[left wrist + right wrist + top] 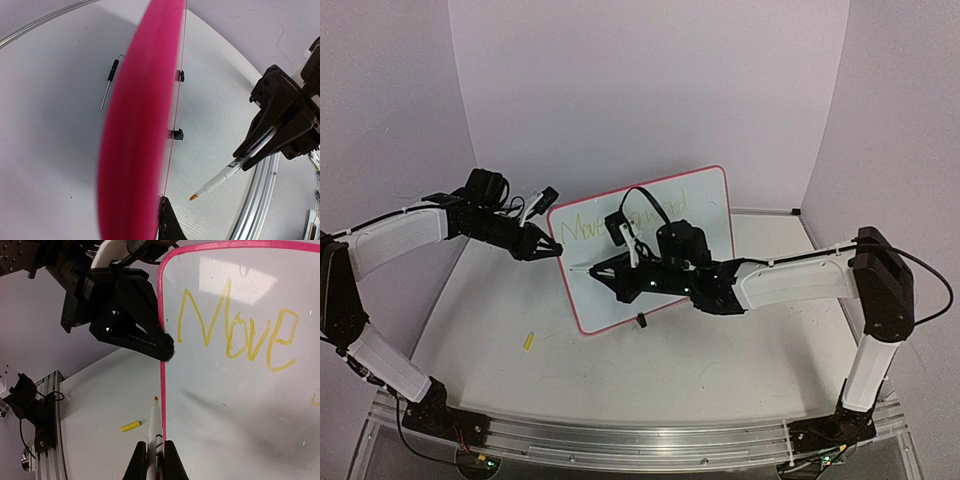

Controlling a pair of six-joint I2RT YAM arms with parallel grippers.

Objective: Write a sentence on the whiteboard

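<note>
The whiteboard stands tilted mid-table, white with a red-pink rim and small black feet. The sentence is yellow handwriting along the board's upper part; the right wrist view shows "Move". My left gripper is shut on the board's left edge, and one of its fingers shows beside the rim. My right gripper is shut on a white marker. The marker's orange tip hovers just off the board near the left rim.
A yellow marker cap lies on the table left of the board, also seen as the yellow cap. A thin wire prop with a black sleeve sits behind the board. An aluminium rail runs along the near edge. Walls close in behind.
</note>
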